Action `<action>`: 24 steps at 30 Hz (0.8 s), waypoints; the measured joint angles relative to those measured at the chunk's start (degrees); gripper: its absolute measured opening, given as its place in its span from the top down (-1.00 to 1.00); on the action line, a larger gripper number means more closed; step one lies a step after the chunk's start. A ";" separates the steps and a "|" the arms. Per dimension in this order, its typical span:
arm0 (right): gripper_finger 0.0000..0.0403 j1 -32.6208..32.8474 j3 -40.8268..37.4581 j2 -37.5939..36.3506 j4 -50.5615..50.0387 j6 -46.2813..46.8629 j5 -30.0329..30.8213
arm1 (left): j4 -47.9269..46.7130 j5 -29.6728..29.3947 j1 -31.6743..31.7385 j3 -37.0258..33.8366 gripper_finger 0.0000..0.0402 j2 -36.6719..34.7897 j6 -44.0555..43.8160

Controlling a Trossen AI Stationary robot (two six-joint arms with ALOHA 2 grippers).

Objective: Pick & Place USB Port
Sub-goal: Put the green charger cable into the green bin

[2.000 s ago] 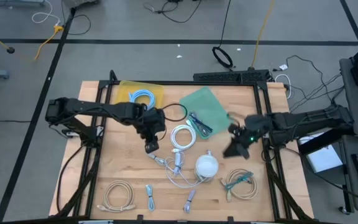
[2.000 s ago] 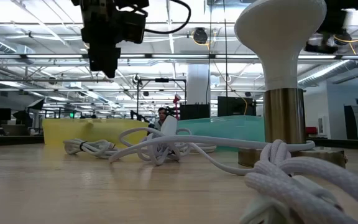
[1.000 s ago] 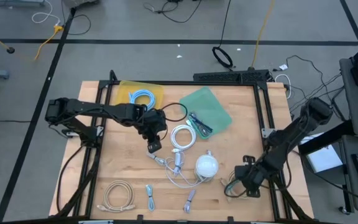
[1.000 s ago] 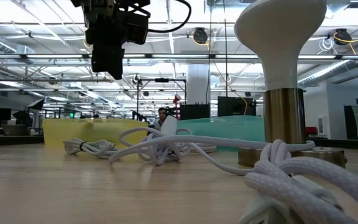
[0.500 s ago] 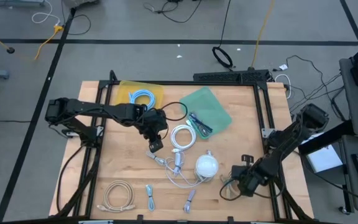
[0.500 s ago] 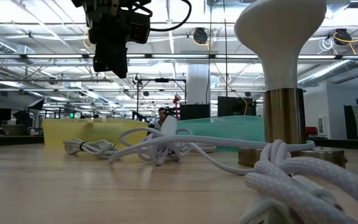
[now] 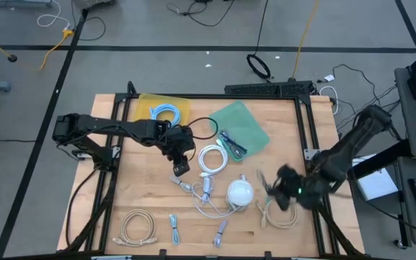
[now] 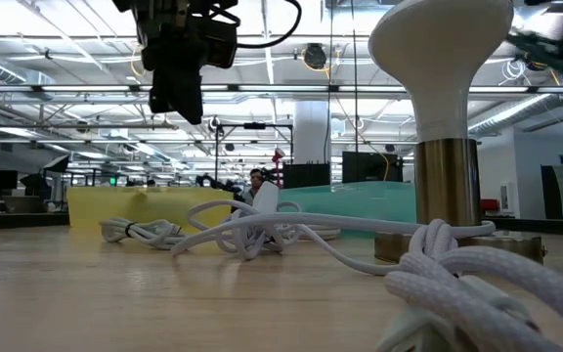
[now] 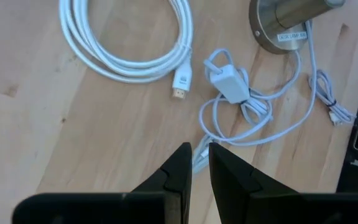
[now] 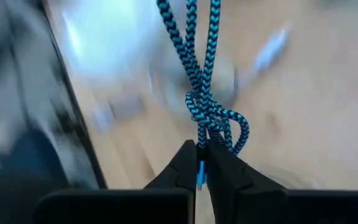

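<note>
Braided cable: one blue-and-black braided cable (image 10: pixel 202 93), pinched in the right tool (image 10: pixel 201 163), its knotted loops hanging past the fingers; in the high view it is lifted off the worktop (image 7: pixel 143 191) near the right front corner.
Right tool: fingers closed tight on the braided cable, just right of the lamp (image 7: pixel 240 193).
Left tool: (image 9: pixel 197 163) narrow gap, nothing between the fingers, raised over the worktop's middle left.
White cables: one coiled white cable (image 7: pixel 212 159); one thin white cord with adapter (image 9: pixel 232 84) tangled by the lamp base.
Beige cables: two coils, front left (image 7: pixel 137 226) and front right (image 7: pixel 279 217).
Small cables: two, tied up, near the front edge (image 7: pixel 173 226) (image 7: pixel 221 230).
Yellow tray: (image 7: pixel 146 107) holds one light-blue coil (image 7: pixel 165 113).
Green pouch: (image 7: pixel 244 123) carries one dark bundled cable (image 7: pixel 232 143).
</note>
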 joint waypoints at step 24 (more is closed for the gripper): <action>0.96 -52.70 1.12 7.81 11.36 -31.30 -15.01 | 7.11 0.14 1.49 0.00 0.71 0.00 -3.13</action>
